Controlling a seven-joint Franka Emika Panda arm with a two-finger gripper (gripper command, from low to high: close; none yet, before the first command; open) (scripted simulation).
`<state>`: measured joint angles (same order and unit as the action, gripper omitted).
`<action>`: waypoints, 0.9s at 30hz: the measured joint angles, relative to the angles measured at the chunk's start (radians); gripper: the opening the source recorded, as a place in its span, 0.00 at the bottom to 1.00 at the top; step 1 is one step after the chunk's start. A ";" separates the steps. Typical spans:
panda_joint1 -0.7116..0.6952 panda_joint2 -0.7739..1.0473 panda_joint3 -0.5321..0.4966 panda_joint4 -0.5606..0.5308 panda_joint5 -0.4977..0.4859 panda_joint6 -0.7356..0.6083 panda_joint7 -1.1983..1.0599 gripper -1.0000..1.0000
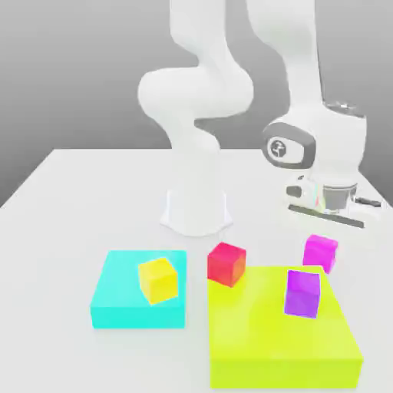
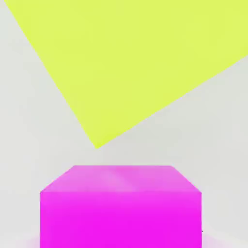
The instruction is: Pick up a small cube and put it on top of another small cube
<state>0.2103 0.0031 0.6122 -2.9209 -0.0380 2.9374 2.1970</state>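
The small magenta-pink cube [image 1: 320, 252] rests on the white table at the exterior view's right, just behind the lime slab's far corner. My gripper [image 1: 326, 224] hangs straight above it, shut on the cube. In the hand view the same magenta cube [image 2: 121, 208] looms close, with the lime slab [image 2: 131, 63] beyond it. The small red cube [image 1: 226, 263] stands to the left of the magenta one, on the lime slab's other far corner.
A violet-purple cube [image 1: 302, 292] sits on the low lime slab [image 1: 284, 345] at the front right. A yellow cube [image 1: 159, 279] sits on a cyan slab [image 1: 138, 303] at the front left. The arm's white base [image 1: 196, 207] stands behind the red cube.
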 joint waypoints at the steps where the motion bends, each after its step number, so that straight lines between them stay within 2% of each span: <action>1: 0.014 -0.015 -0.001 -0.004 0.043 -0.009 -0.031 0.00; 7: 0.077 -0.093 -0.031 -0.031 0.219 -0.061 -0.162 0.00; 12: 0.001 -0.244 -0.150 -0.037 0.193 -0.217 -0.297 0.00; 21: -0.131 -0.577 -0.431 -0.039 0.159 -0.550 -0.599 0.00; 23: -0.145 -0.575 -0.457 -0.048 0.159 -0.539 -0.631 0.00; 27: -0.154 -0.458 -0.453 -0.078 0.164 -0.391 -0.642 0.00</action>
<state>0.0562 -0.4547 0.1595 -2.9988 0.1260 2.5468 1.5553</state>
